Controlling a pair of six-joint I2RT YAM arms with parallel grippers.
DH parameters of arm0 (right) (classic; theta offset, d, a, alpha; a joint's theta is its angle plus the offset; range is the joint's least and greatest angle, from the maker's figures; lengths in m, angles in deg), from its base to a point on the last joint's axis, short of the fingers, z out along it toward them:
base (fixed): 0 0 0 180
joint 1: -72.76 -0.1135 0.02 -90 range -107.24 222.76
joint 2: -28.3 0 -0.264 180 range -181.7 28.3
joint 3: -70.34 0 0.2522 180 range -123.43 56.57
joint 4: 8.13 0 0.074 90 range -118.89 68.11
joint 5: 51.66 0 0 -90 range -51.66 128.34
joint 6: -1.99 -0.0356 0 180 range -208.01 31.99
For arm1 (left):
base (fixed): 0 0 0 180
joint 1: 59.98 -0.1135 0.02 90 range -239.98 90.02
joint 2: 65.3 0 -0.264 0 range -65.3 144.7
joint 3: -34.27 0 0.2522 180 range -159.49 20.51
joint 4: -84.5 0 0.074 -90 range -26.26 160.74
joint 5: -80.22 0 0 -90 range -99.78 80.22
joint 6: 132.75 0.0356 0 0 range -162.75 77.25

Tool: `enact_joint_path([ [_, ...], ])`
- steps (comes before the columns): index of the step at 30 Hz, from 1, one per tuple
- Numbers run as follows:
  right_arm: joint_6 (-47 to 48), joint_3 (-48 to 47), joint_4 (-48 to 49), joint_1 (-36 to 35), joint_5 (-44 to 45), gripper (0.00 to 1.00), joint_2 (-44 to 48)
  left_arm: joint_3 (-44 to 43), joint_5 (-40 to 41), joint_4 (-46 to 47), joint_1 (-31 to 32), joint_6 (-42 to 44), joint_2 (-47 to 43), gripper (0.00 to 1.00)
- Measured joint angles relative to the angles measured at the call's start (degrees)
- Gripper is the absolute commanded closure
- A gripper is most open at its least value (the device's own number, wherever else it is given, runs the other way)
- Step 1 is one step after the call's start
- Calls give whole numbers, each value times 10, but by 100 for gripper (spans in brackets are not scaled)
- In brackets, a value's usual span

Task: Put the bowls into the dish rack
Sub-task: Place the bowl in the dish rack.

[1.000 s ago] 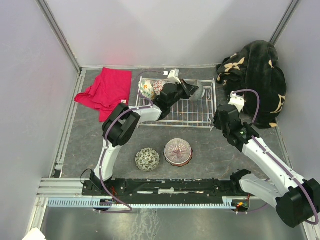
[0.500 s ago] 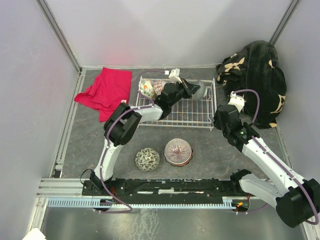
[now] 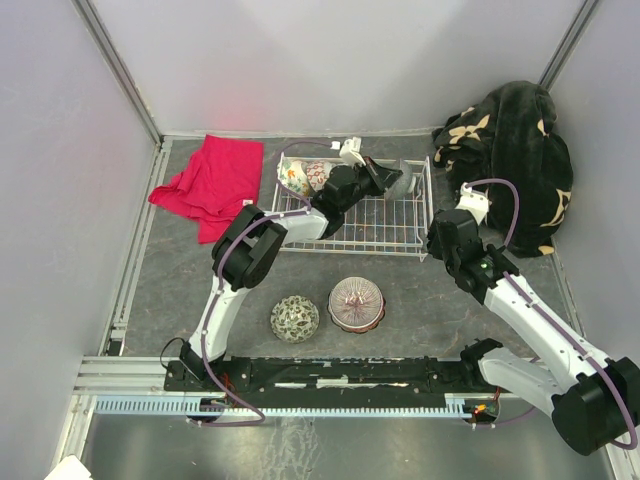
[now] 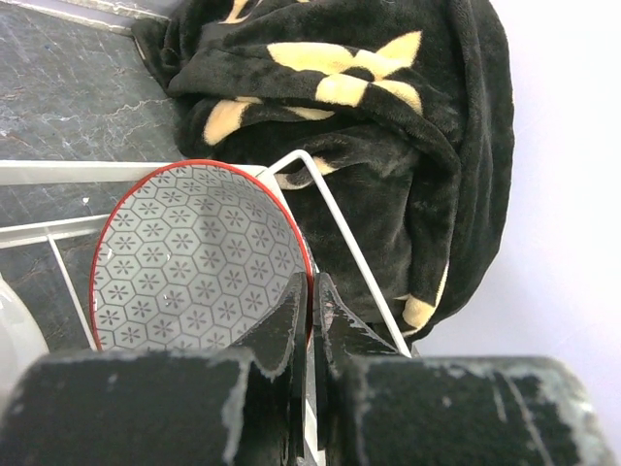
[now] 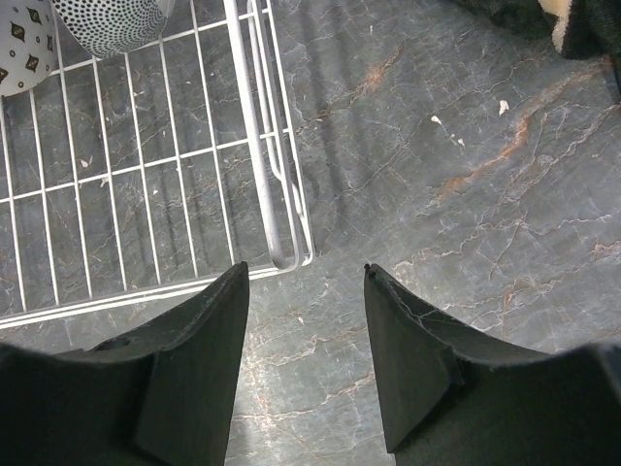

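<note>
Pincer on my left arm (image 4: 310, 291) is squeezing fully shut on the red rim of the grey hexagon bowl (image 4: 194, 262), holding it tilted on edge at the far right corner of the dish rack (image 3: 352, 225); whether the bowl is resting on the wire floor I cannot tell. Sweeping from the left: the red cloth (image 3: 210, 183) is lying on the table (image 3: 180, 290) beside the rack; the rack's long axis is running left to right, and a floral bowl (image 3: 295, 178) is sitting in its far left end; my left arm is reaching across it. Near of the rack, on the table, the mosaic bowl (image 3: 295, 318) and the ribbed bowl (image 3: 356, 304) are waiting side by side, the ribbed one to the right. My right pincer (image 5: 306, 277) is hovering about half open over the rack's near right corner, gripping nothing; I am judging it the nearer, freer one for the ribbed bowl, which is lying near and left of it. The black blanket (image 3: 515, 150) is heaped far right.
</note>
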Motion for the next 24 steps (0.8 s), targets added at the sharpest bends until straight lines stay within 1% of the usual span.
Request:
enact_joint_path([
  [14,0,0,0,0,0,41,10,0,27,-71,-6,0,-24,97],
  [24,0,0,0,0,0,42,11,9,35,-94,-9,1,-38,97],
])
